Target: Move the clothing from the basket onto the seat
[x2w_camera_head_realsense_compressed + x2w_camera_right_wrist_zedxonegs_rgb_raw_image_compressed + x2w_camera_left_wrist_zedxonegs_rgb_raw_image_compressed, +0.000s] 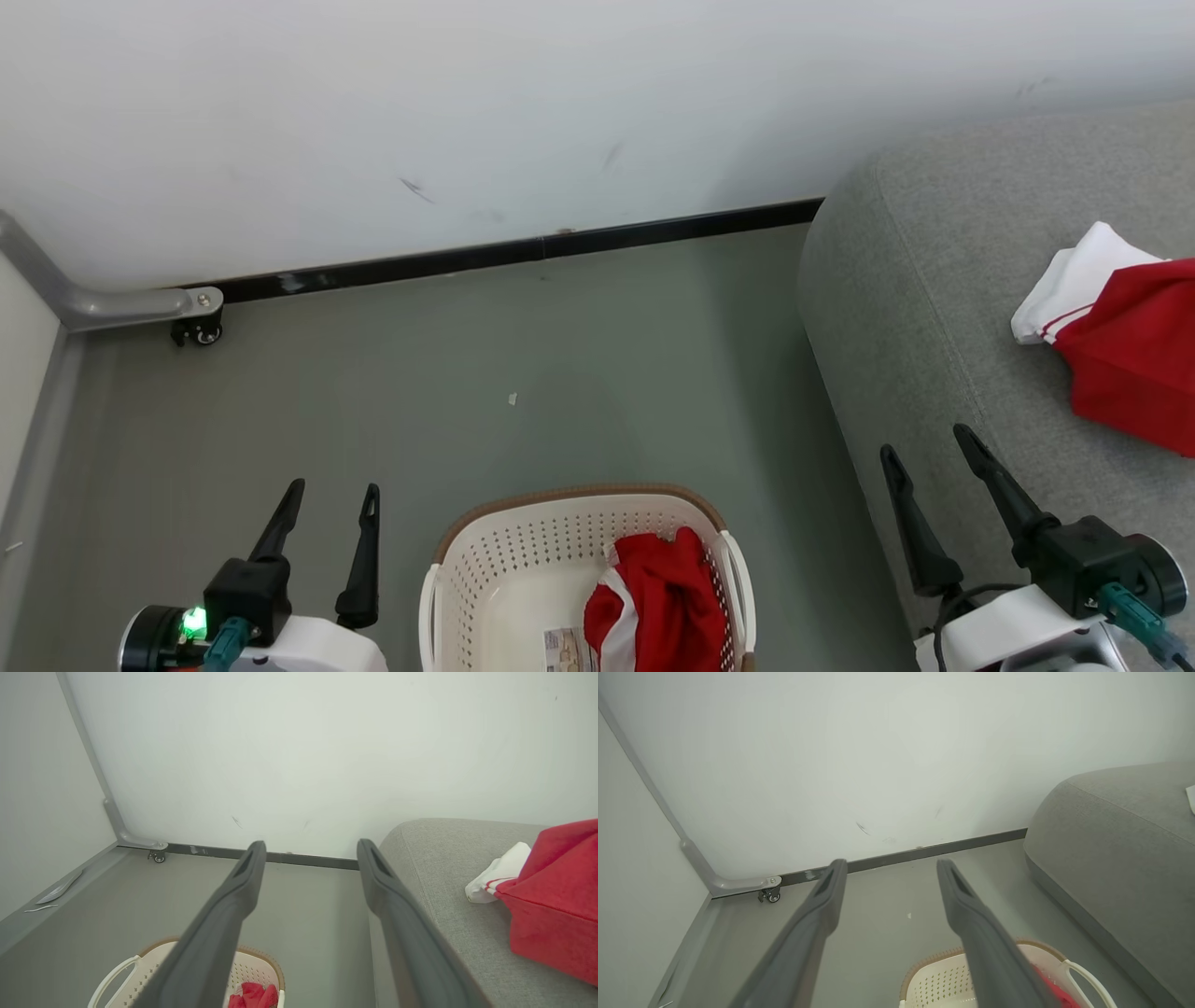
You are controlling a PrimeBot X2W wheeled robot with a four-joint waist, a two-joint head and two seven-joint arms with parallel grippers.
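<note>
Grippers both empty, jaws apart: left gripper (334,488) low left in head view over the grey floor (579,373), right gripper (924,441) low right, over the front edge of the sofa seat (915,308). Wrist views agree: wide gap, nothing held.

Task things: one crumpled red garment (665,588) with a white stripe sits in the laundry basket (523,551), bunched against its right wall, the seat side. Barcode sticker (560,649) is on the basket's bare bottom just left of it. A red-and-white garment (1134,364) lies on the seat, well right of the right gripper, cut by the frame edge.

Key relation: basket stands between the two grippers, and the crumpled garment lies back of both of them, toward the robot's body, and lower. From the right gripper it is left and down; from the left gripper, right and down. Heap's long axis runs roughly front to back in the basket; its near end is cut off at the bottom of the head view.

Right arm looks slightly nearer, since the heap hugs the right wall, and it is the seat-side arm. Judgement: task partly done; next move calls for a reach down into the basket, closing across the heap's short width. Risk: snagging on the right handle (739,574).
</note>
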